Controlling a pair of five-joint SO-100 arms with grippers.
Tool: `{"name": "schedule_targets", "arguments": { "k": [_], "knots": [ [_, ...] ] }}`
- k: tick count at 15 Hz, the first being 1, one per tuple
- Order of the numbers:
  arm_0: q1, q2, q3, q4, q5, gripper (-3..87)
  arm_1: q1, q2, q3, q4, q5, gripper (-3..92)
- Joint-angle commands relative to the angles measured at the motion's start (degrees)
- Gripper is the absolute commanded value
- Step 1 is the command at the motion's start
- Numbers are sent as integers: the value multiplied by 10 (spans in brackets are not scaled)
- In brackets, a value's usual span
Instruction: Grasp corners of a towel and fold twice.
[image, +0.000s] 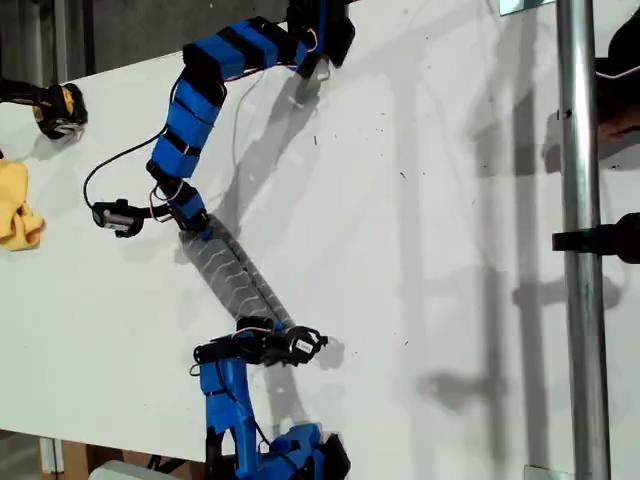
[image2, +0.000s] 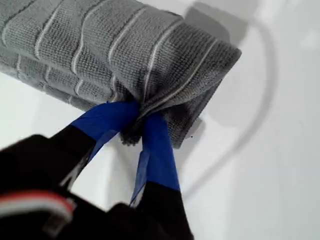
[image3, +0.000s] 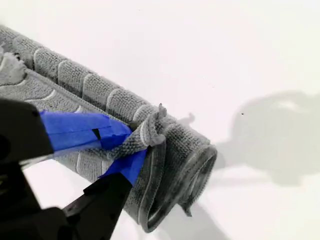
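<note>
1. Grey and soft, the towel (image: 236, 272) lies on the white table (image: 420, 200) as a long, thin strip. It looks folded over more than once, so the folding seems nearly done.
2. Each end of the strip is held by one blue arm, which keeps it stretched out straight.
3. My first gripper (image2: 137, 117) is pinched tight on a bunch of cloth at one end. Its blue taped fingers (image2: 157, 145) press the layers together so they do not slip apart.
4. My second gripper (image3: 125, 145) is pinched tight on the other end, where a corner (image3: 157, 117) sticks up beside its tips.
5. The wrist views do not show which arm in the exterior view is which.
6. A yellow cloth (image: 18, 215) lies well apart, at the exterior view's left edge.
</note>
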Motion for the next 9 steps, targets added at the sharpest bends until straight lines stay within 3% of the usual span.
{"name": "schedule_targets", "arguments": {
  "k": [1,7,9],
  "knots": [
    [15,-4,-17,9,-8,-24,45,-4,-39,-4,-2,-2],
    [3,-62,-49,21,-3,-4,62,-35,-39,31,-6,6],
    [8,-61,-71,56,-19,307,60,-20,-39,49,-7,212]
  ]
}}
